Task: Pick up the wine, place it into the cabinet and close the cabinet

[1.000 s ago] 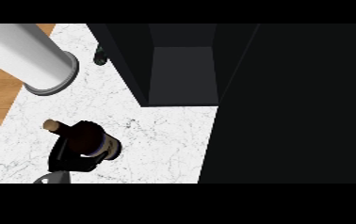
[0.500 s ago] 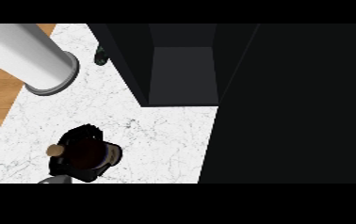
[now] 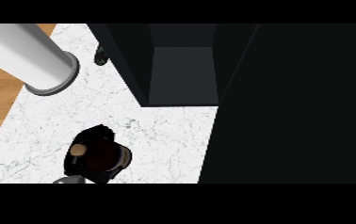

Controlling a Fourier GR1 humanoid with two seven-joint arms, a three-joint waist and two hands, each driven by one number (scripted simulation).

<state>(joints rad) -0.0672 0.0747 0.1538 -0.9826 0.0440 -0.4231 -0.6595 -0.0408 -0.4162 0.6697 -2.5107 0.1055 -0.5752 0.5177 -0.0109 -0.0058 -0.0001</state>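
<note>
The wine bottle is at the lower left over the white marble counter, seen almost from above, its cork facing me. My left hand is shut on it, black fingers curled round the dark body, with a bit of grey wrist at the lower edge. The dark cabinet stands open up and to the right of the bottle, its inside bare. A thick pale cylinder stands in the upper left corner, a grey ring at its base.
A wide black surface, probably the cabinet's door, fills the right side. A small dark piece sits by the cabinet's left wall. A strip of wooden floor borders the counter's left edge.
The bottle, first leaning with its neck up-left, has swung more upright in my left hand. Its cork moved down, then a little to the right. The pale cylinder has not moved.
</note>
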